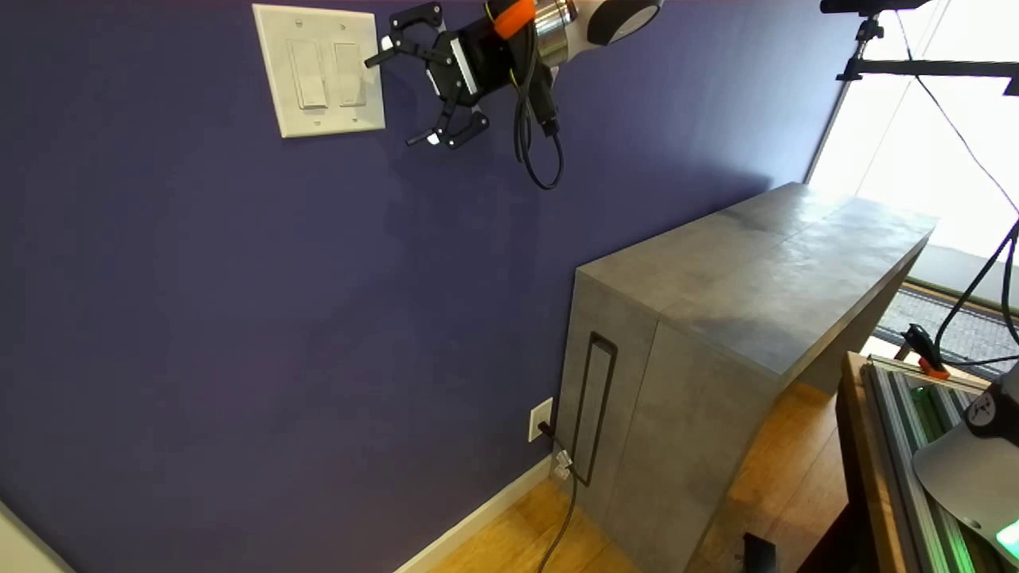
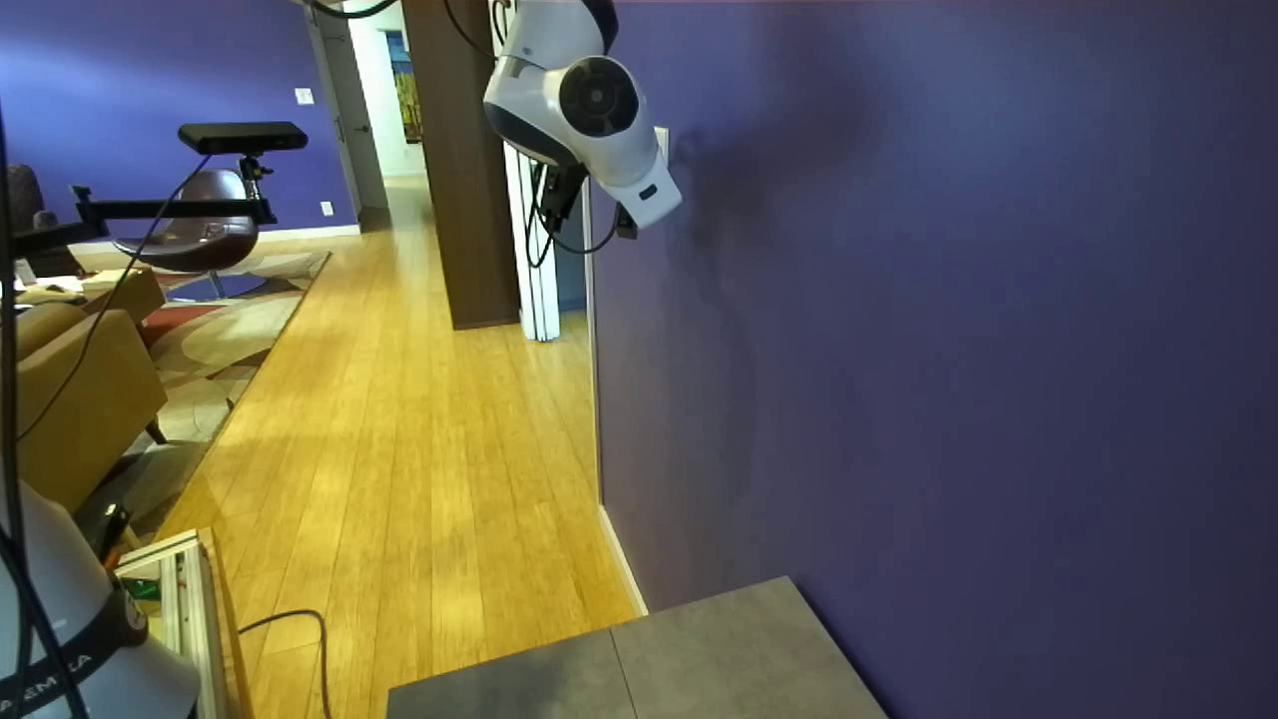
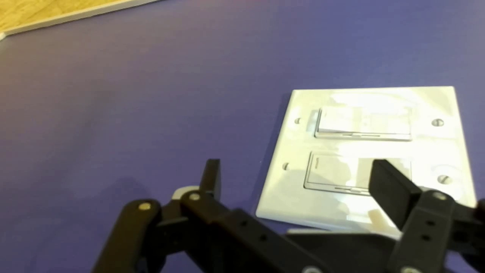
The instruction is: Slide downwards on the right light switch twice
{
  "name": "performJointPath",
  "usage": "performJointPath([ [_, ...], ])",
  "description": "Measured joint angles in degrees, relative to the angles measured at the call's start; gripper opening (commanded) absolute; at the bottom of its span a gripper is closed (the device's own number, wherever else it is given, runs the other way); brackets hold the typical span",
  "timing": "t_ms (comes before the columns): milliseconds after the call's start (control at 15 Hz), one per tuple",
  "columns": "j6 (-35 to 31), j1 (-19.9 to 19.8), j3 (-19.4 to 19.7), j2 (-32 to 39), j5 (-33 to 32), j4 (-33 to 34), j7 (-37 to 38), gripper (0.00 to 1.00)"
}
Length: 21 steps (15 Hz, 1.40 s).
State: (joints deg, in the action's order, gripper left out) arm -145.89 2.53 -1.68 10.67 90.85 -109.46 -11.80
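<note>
Purple wall [image 1: 271, 302] backs the spread pincer [image 1: 389, 102] near the right switch [image 1: 349, 75].

Dark purple-blue wall [image 1: 358, 318], soft shadows [image 2: 739, 200] on it, white baseboard [image 1: 486, 508] along the bottom. Grey desk [image 1: 720, 318] along the wall, bright blown-out window [image 1: 939, 143] beyond its far end. In an exterior view, yellowish wood floor [image 2: 429, 449] runs back past a brown pillar [image 2: 464, 170] to a grey door [image 2: 344, 110]. Across the floor from the pillar: patterned rug [image 2: 215, 335], tan sofa [image 2: 110, 399] partly cut off at the edge, shiny dark brown chair [image 2: 200, 252] standing on the rug, purple far wall [image 2: 150, 70] behind the chair.
</note>
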Motion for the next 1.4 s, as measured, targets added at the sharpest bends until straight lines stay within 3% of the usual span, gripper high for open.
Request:
performJointPath([
  [1400, 0.72, 0.00, -0.03, 1.38, 4.17, 1.60, -2.30, 1.00],
])
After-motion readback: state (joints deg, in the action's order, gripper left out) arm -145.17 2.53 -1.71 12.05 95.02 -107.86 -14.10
